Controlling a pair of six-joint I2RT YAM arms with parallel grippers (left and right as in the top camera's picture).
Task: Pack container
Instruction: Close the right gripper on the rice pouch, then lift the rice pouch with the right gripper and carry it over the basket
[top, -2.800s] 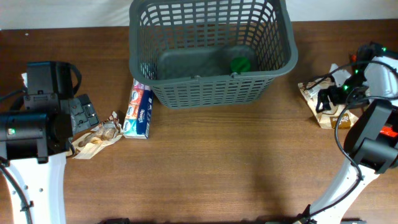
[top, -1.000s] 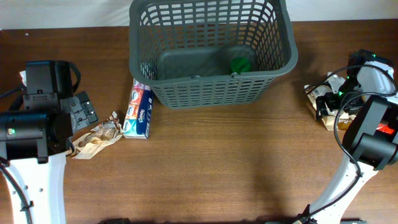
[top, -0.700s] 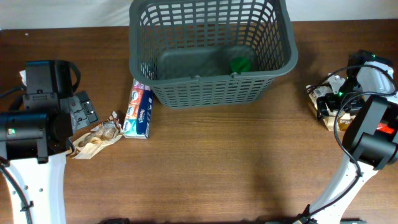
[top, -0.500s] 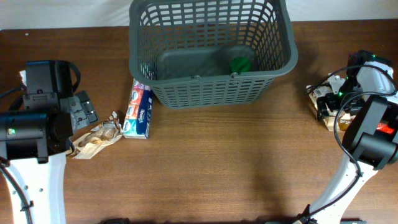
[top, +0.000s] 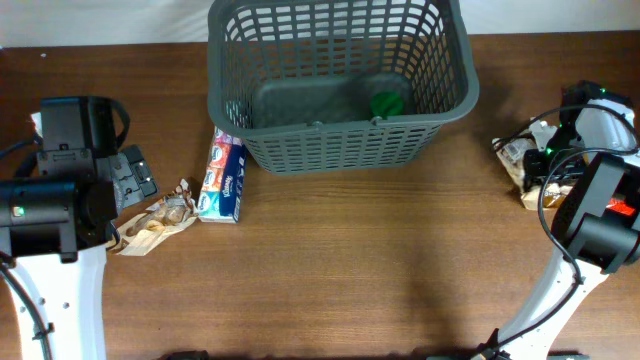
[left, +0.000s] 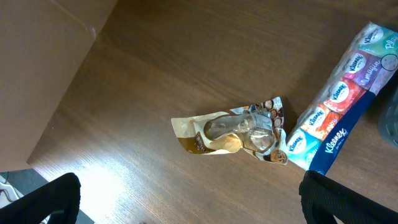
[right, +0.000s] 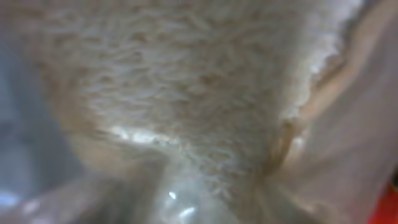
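Grey lattice basket (top: 340, 148), centre of the counter's far edge. Right gripper (top: 538, 163), right edge, pressed into a snack packet (top: 511, 151), closure not discernible: a shallow pinch on loose film could slip before clearing the rim. Left gripper (left: 193, 202), spread wide, above a second packet (left: 233, 132).

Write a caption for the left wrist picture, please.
A snack packet beside a tissue pack on the wooden table.
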